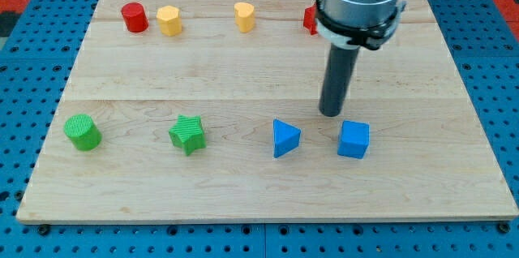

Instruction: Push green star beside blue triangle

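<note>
The green star (187,135) lies on the wooden board at the lower middle-left. The blue triangle (285,138) lies to its right, about a block's width and more away. My tip (331,113) rests on the board above and to the right of the blue triangle, just above-left of the blue cube (353,139). The tip touches no block. It is far to the right of the green star.
A green cylinder (83,131) sits at the lower left. Along the top are a red cylinder (135,17), a yellow hexagonal block (169,20), a yellow block (244,16), and a red block (310,19) partly hidden behind the arm. The board's edge (268,216) runs along the bottom.
</note>
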